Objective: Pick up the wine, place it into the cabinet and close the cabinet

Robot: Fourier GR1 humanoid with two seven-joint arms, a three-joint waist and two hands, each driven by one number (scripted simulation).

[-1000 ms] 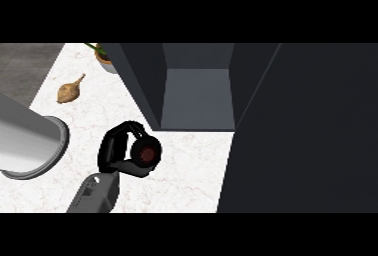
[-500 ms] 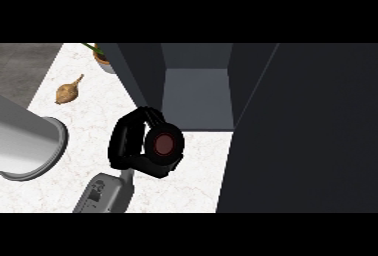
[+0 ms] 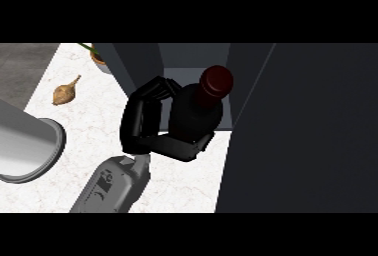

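The wine bottle is dark with a dark red cap. It is held tilted above the white counter, its cap at the mouth of the open cabinet. My left hand is shut on the bottle from its left side: fingers curl over the far side and the thumb crosses under the near side. The grey forearm rises from the lower edge. The cabinet's dark door stands open and fills the right of the view. My right hand does not show.
A large grey cylinder lies at the left edge. A tan bulb-shaped vegetable lies on the counter at the upper left. Beside the cabinet's left wall, a potted plant stands at the back.
My left hand has carried the bottle up and to the right, from over the counter to the cabinet's opening. The bottle now tilts, showing its body. The cylinder has not moved.
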